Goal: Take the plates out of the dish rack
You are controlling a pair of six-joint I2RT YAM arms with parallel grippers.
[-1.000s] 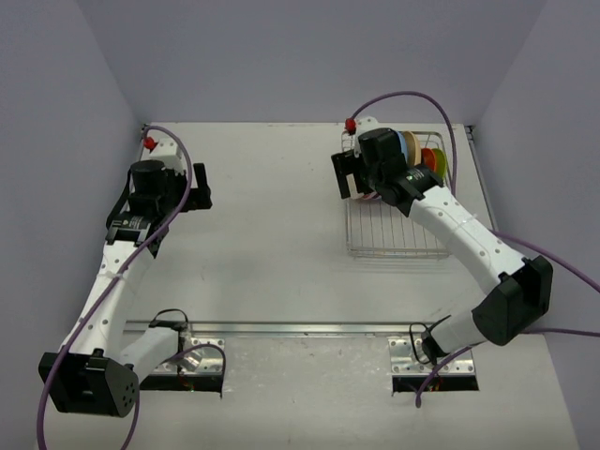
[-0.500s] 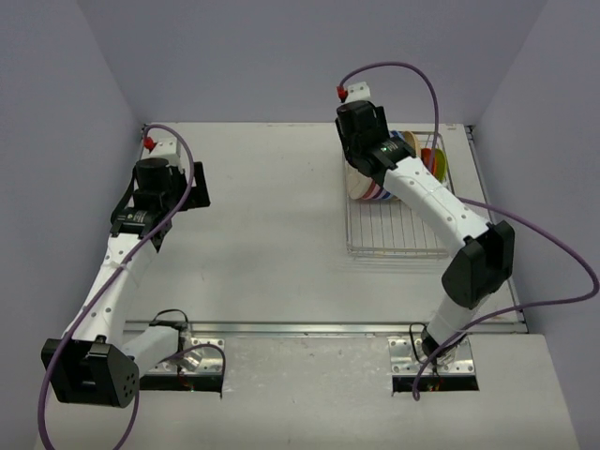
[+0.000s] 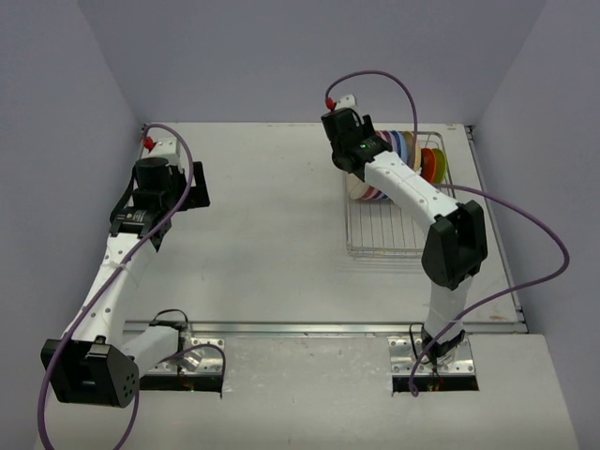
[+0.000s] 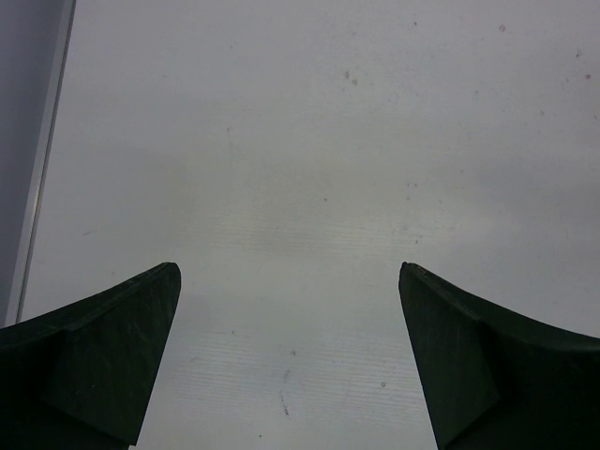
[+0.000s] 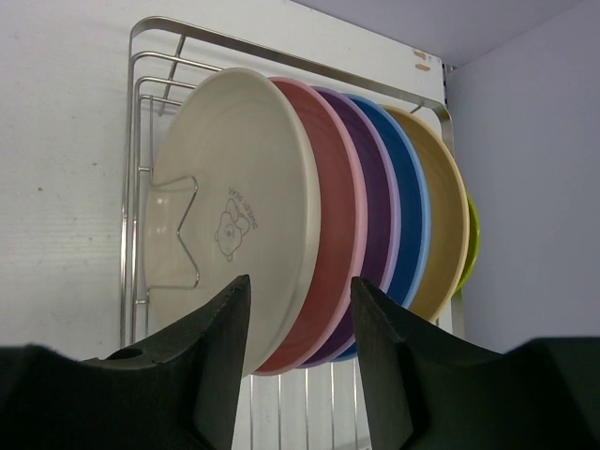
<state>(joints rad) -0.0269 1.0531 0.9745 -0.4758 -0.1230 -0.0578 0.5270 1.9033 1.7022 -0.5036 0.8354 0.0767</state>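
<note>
Right gripper (image 5: pixel 301 286) apart, empty, just before cream plate (image 5: pixel 230 202); left gripper (image 4: pixel 289 270) apart, empty

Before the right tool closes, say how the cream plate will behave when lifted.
The cream plate looks rigid and glossy, so probably slippery at its rim. It stands on edge beside the pink plate in the dish rack, so it may tip or drag its neighbour.

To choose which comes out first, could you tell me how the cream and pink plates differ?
The cream plate stands at the row's end, face showing; the pink plate, behind it, shows only a crescent. The cream plate bears a small print; the pink plate shows none. Both stand on edge in the dish rack.
</note>
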